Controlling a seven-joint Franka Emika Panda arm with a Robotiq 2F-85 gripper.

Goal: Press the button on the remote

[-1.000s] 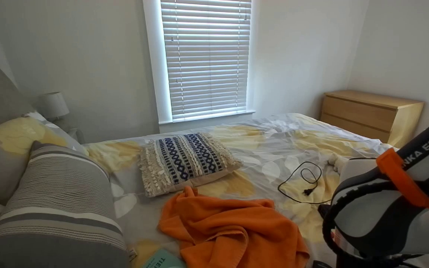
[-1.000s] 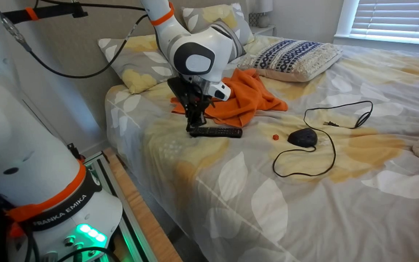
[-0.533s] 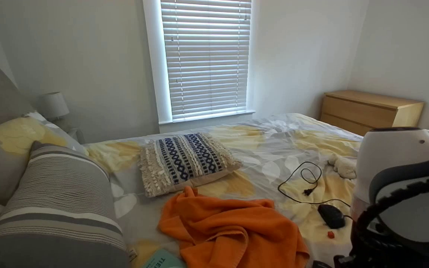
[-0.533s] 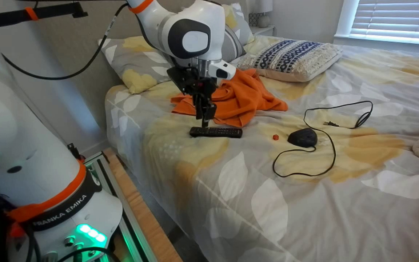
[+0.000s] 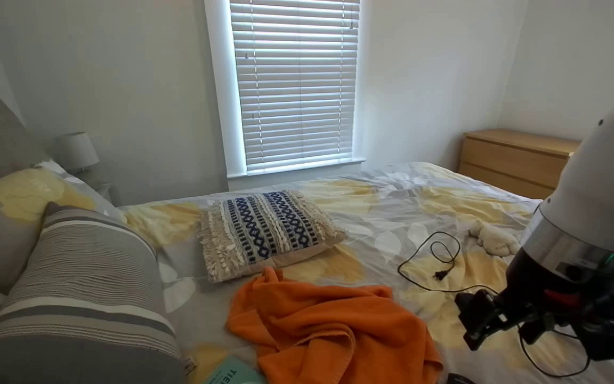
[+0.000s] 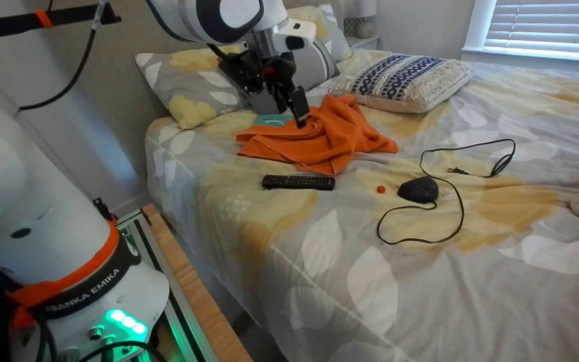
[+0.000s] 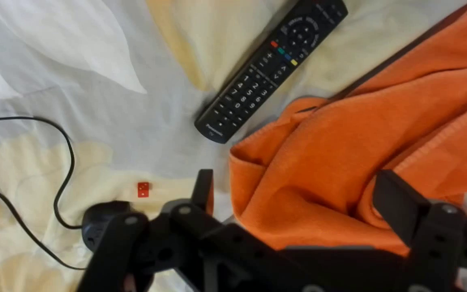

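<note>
One black remote (image 6: 298, 182), marked with white numerals and four coloured keys (image 7: 281, 50), is seen on the bed (image 6: 445, 301), left of one red die (image 6: 381, 189), nearer than one orange cloth (image 6: 342, 130); one gripper (image 7: 298, 198) is shown, jaws parted.

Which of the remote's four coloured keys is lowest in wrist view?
Yellow key, at the row's right end; red key, green key and blue key sit higher.

Home bedroom: floral-sheeted bed (image 6: 430, 296), striped pillow (image 5: 91, 272), bedside lamp (image 5: 79, 150), wooden dresser (image 5: 510, 156), window blinds (image 5: 297, 90).
</note>
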